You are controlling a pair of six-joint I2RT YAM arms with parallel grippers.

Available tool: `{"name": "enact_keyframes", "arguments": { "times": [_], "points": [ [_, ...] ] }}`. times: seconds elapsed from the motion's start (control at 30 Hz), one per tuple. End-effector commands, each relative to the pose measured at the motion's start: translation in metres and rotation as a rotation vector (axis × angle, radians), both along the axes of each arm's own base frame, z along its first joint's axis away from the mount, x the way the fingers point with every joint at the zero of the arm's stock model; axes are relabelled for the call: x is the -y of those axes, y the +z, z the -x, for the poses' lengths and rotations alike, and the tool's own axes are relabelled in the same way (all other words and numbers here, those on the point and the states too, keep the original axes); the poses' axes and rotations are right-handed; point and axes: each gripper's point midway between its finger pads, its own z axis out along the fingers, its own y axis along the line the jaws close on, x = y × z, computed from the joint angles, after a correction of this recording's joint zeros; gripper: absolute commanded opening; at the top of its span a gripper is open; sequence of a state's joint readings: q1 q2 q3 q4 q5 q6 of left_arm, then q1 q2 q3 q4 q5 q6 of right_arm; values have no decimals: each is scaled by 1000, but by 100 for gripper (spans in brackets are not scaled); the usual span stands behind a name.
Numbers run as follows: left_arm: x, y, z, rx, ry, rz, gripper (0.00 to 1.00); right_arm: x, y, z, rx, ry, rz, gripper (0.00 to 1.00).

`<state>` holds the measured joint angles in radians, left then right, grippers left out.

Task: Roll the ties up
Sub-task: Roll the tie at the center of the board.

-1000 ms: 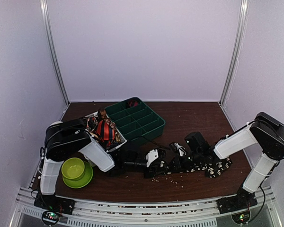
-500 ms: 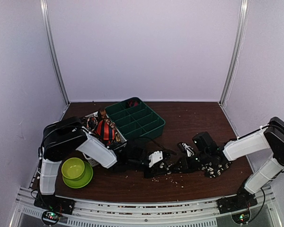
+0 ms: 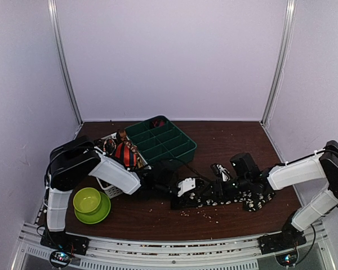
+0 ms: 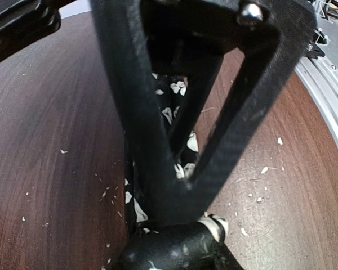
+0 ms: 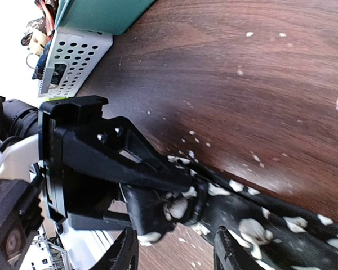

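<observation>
From above, the spotted tie (image 3: 236, 197) lay along the worktop (image 3: 231, 135) between both arms, near the green tray (image 3: 163, 140); neither grip was readable there. The left wrist view showed the left hand (image 4: 177, 199) clamped on the tie's rolled end. The right wrist view showed the right hand (image 5: 177, 250) spread apart, close by the tie.

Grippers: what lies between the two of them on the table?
The black spotted tie, its rolled end in the left gripper, running toward the right gripper; clearest in the right wrist view.
</observation>
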<state>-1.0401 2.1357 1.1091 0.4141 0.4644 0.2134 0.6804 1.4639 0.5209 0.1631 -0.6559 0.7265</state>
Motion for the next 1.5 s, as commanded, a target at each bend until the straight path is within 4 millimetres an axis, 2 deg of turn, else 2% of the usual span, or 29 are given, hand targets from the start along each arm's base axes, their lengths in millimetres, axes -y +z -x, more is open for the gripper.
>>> {"name": "enact_keyframes", "arguments": {
  "times": [0.0,0.23,0.5,0.57,0.67,0.73,0.83,1.07,1.13,1.27,1.47],
  "points": [
    [-24,-40,8,-73,-3,-146,34,-17,11,-8,18,14,-46,45],
    [-24,-40,8,-78,-3,-146,34,-30,13,-11,10,27,-78,43],
    [-25,-41,8,-83,-4,-145,34,-35,3,-10,-13,41,-71,32],
    [-25,-41,8,-86,-5,-145,34,-34,-1,-8,-20,47,-66,24],
    [-25,-41,6,-85,-1,-144,36,-30,-7,-7,-23,48,-39,0],
    [-26,-40,5,-84,6,-141,40,-26,-13,-6,-28,45,-18,0],
    [-26,-34,2,-78,22,-120,55,-18,-21,-4,-38,31,2,0],
    [-23,10,-4,-15,70,25,75,5,-39,-3,-63,-16,42,0],
    [-23,17,-7,0,88,54,77,12,-45,-2,-73,-27,52,0],
    [-22,18,-9,8,111,85,77,27,-58,3,-92,-52,96,0],
    [-3,12,-3,0,118,129,76,39,-71,2,-111,-99,146,0]
  ]
}}
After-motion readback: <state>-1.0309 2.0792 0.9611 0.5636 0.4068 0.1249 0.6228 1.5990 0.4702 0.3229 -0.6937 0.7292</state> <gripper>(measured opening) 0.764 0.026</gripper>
